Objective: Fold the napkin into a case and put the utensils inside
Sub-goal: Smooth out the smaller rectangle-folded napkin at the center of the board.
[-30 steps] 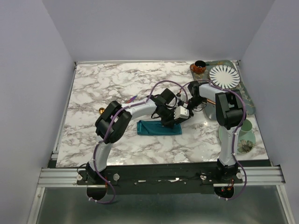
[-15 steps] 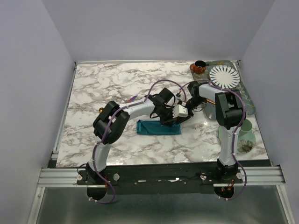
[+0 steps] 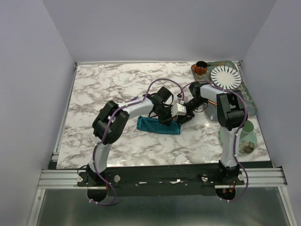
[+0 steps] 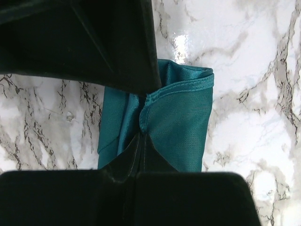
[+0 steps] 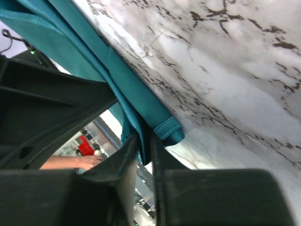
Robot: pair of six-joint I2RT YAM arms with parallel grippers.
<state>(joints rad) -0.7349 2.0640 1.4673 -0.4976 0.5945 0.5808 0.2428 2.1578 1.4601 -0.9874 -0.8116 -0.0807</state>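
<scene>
At the middle of the marble counter (image 3: 103, 84), the napkin (image 3: 158, 125) is laid as a narrow teal strip, so the case looks nearly made. A raised fold at its right end is pinched by the left end effector (image 4: 141, 136), whose fingers are pressed together. A cloth edge is also caught between the close-set fingers of the right end effector (image 5: 145, 146). Next, that end likely must be held open so the utensils can be slid in. The counter is shiny white with grey veins, and plain pale walls (image 3: 155, 28) are seen around it.
</scene>
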